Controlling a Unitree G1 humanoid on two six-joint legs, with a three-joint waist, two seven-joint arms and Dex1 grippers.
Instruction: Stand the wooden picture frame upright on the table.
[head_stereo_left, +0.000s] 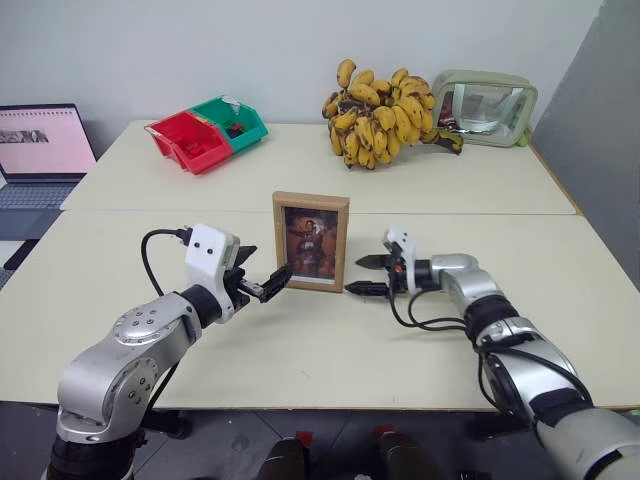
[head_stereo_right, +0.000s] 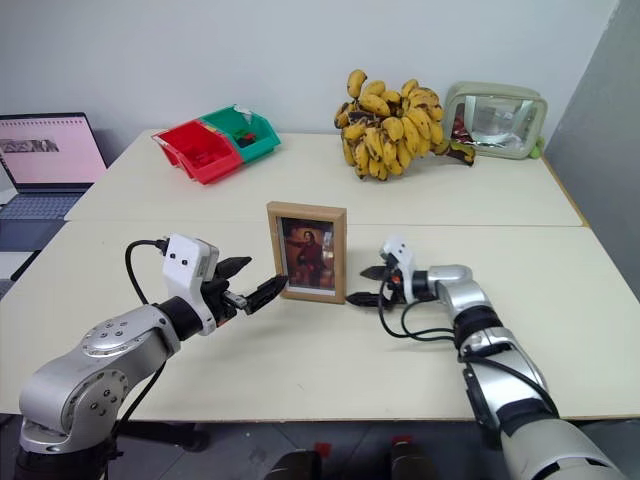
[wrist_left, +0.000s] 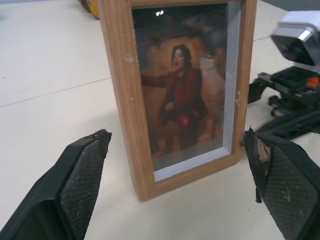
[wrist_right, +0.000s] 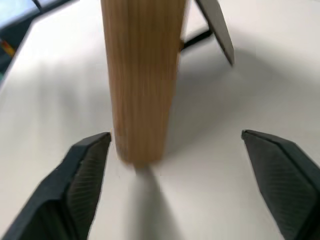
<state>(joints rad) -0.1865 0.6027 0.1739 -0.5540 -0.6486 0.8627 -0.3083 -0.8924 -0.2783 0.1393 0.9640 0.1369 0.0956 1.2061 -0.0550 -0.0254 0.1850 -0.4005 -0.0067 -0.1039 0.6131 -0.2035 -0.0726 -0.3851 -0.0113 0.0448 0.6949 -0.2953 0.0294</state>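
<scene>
Small light-wood rectangular picture frame (head_stereo_left: 311, 241) stands upright mid cream-beige flat table (head_stereo_left: 300, 350), glass front facing the robot, fold-out stand behind; left black two-finger gripper (head_stereo_left: 262, 277) at its 8 o'clock, fingers spread, holding nothing; right black two-finger gripper (head_stereo_left: 367, 275) at 4 o'clock, fingers apart, just beside the frame's edge

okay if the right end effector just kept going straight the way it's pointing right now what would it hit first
Most likely the wooden picture frame. The right end effector points toward the frame's side edge, open, with that edge standing between its fingers in the right wrist view. Depth is hard to judge, but nothing else lies between them on the table.
</scene>
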